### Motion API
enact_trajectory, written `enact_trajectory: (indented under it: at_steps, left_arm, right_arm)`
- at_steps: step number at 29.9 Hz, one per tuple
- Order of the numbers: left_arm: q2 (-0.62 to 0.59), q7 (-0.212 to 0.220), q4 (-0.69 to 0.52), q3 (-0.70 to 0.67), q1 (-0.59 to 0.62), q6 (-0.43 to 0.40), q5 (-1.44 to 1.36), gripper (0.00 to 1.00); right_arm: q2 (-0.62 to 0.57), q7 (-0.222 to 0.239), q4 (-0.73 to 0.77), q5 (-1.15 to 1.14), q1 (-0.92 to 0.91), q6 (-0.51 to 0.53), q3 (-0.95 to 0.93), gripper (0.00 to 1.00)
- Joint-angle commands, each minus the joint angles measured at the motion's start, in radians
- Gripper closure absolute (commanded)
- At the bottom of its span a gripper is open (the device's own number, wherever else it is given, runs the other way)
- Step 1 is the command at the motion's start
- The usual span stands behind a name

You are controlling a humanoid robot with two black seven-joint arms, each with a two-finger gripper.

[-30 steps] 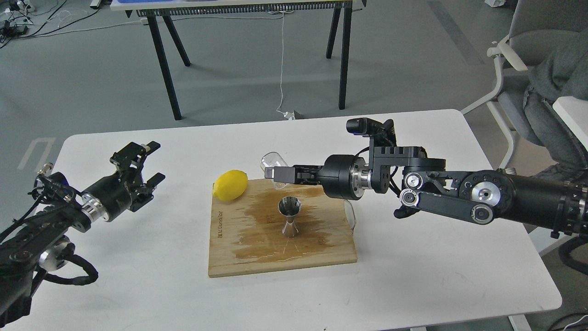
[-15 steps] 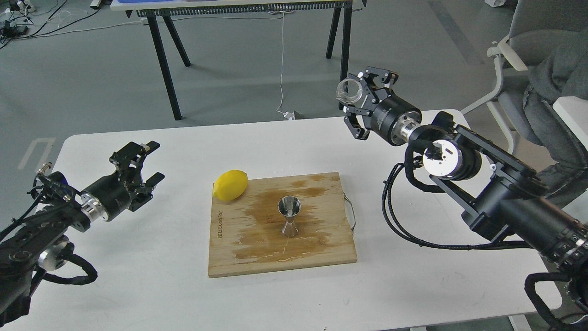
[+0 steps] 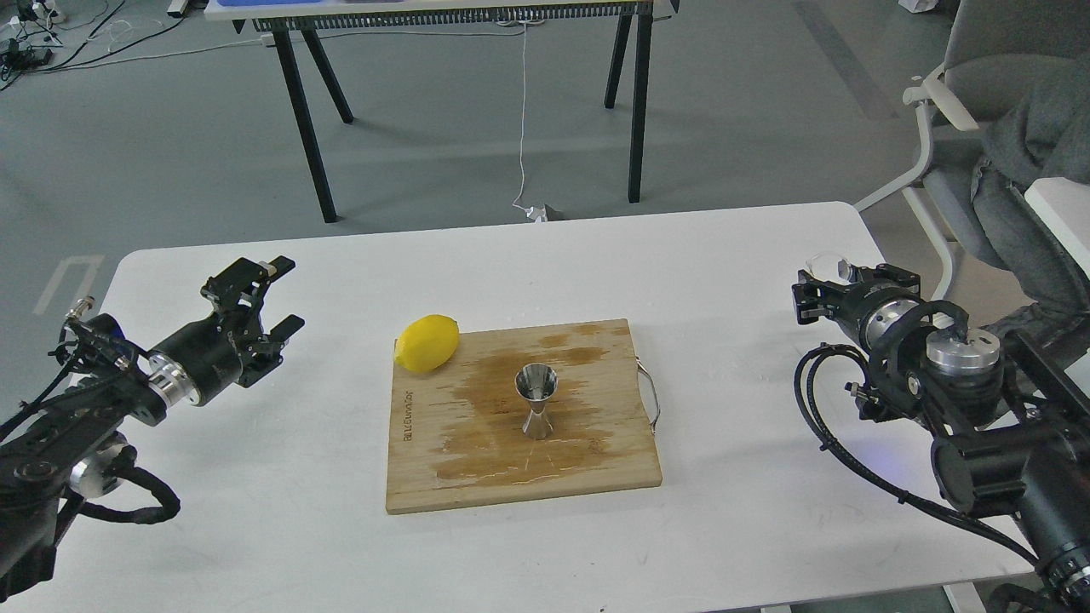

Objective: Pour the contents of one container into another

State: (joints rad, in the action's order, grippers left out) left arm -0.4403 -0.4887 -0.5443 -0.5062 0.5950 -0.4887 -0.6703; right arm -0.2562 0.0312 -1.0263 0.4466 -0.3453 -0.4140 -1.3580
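the white counter [image 3: 749,255] fills most of the view, with grey floor beyond its far edge. on that floor stands a dark-legged table [image 3: 460,13], and a grey chair [image 3: 979,94] sits off the counter's far right corner.

both black arms reach in over the counter from the sides. the left gripper [image 3: 277,294] hangs above the left part of the counter, well apart from the board, its two fingers spread wide with nothing between them. the right gripper [image 3: 824,285] is near the counter's right edge, pointing left; it is seen from the side, and the small clear glass cup [image 3: 830,267] sits at its tip, held between the fingers, its rim just visible above the dark housing. the cup is well apart from the board.

a wooden cutting board [image 3: 596,460] lies at the centre of the counter, its surface stained with dark wet patches and a thin wire handle on its right side. a yellow lemon [image 3: 427,343] rests on the board's far left corner, overhanging the edge a little.

the steel jigger [image 3: 536,400] stands upright near the middle of the board, on the wet patch, its open mouth facing up, apart from the lemon.
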Motion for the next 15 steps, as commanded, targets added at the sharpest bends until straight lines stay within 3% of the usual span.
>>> enact_trajectory:
  at_steps: [1, 15]
  left_arm:
    - [-0.002, 0.000, 0.001, 0.000, 0.003, 0.000, 0.000, 0.01]
    - [-0.008, 0.000, 0.003, 0.002, 0.006, 0.000, 0.000, 0.01]
  right_arm:
    - [0.023, 0.001, 0.006, 0.003, 0.000, -0.075, -0.006, 0.58]
    - [0.103, -0.002, 0.029, 0.001, 0.000, -0.075, -0.009, 0.58]
